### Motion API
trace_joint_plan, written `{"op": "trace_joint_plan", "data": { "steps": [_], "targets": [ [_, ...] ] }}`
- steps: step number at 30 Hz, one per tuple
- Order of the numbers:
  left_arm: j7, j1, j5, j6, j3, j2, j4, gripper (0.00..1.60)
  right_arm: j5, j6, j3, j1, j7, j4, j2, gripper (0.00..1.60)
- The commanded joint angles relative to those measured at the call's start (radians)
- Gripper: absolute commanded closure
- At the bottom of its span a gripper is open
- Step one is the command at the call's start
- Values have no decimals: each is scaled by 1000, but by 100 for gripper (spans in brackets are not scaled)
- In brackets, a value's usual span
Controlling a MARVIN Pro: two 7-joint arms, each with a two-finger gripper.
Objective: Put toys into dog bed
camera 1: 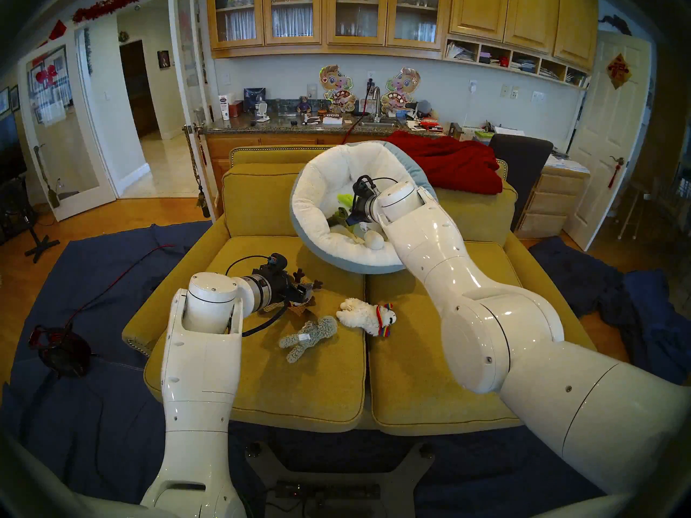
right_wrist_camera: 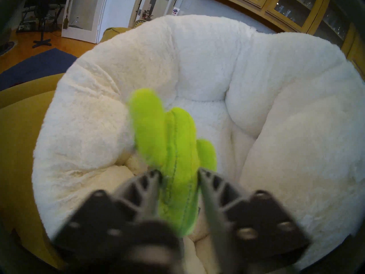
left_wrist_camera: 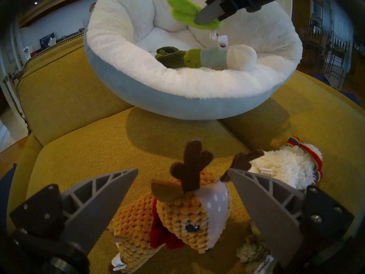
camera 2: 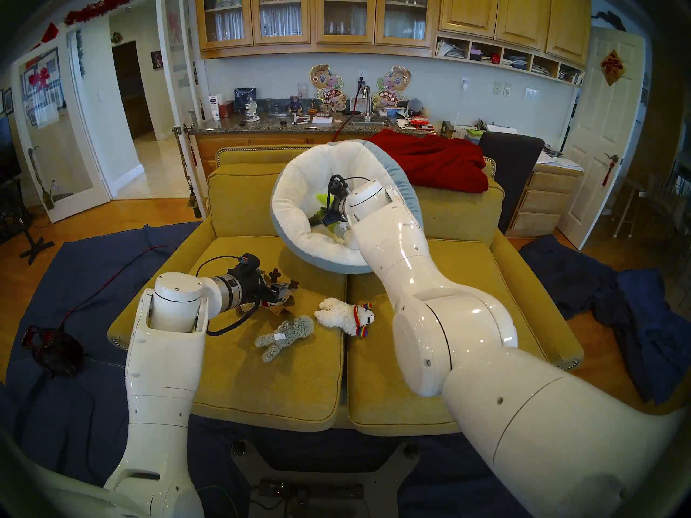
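A: Where's the right claw (right_wrist_camera: 178,172)?

B: Over the hollow of the dog bed (camera 1: 325,192), which sits tilted against the sofa (camera 1: 261,356) back. The cactus (right_wrist_camera: 173,141) is between its fingers, which flank the lower stem. That view is blurred and a thin gap shows on either side, so I cannot tell whether the claw grips the cactus or has let go.

A: And from the other wrist?

B: One grey finger lies across the cactus (left_wrist_camera: 185,12), with the toy's arms sticking out above the white plush.

A: Anything else in the bed?

B: The leek (left_wrist_camera: 207,57), lying on its side near the front rim, white bulb to the right in the left wrist view, dark leaves to the left.

A: The left claw (left_wrist_camera: 182,171)?

B: Spread wide, holding nothing. The reindeer (left_wrist_camera: 177,214) lies on the left seat cushion between and below its fingers. In the left wrist view one antler's base is hidden behind the right finger; whether they touch I cannot tell.

A: The rest of the toys?

B: On the sofa seat. The llama (camera 1: 364,313) lies on its side across the seam between the two cushions, rainbow collar toward the right arm. The grey toy (camera 1: 303,336) lies just beside it on the left cushion, nearer the front edge.

A: Behind the bed?

B: A red blanket (camera 1: 456,162) over the sofa back.
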Motion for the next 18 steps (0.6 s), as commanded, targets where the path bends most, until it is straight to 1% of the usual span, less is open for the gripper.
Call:
{"op": "trace_joint_plan", "data": {
  "steps": [1, 2, 3, 8, 14, 15, 16, 17, 18],
  "targets": [
    [0, -32, -5, -5, 1, 0, -29, 0, 8, -57, 15, 106, -38, 21, -6, 9],
    [0, -32, -5, -5, 1, 0, -29, 0, 9, -63, 18, 115, -39, 34, -5, 14],
    [0, -32, -5, -5, 1, 0, -29, 0, 11, -71, 21, 118, -40, 38, -2, 16],
    [-1, -33, -6, -4, 1, 0, -31, 0, 31, -107, 46, 127, -22, 39, 13, 8],
    [0, -33, -6, -4, 1, 0, -31, 0, 71, -110, 83, 102, 52, -44, 48, 8],
    [0, -32, -6, -5, 1, 0, -30, 0, 74, -115, 88, 116, 57, -20, 54, 8],
    [0, -32, -5, -5, 1, 0, -30, 0, 79, -106, 93, 92, 76, -68, 63, 9],
    [0, -32, -5, -5, 1, 0, -30, 0, 86, -105, 101, 94, 92, -65, 71, 8],
    [0, -32, -5, -5, 1, 0, -29, 0, 88, -100, 104, 81, 104, -92, 78, 9]
  ]
}}
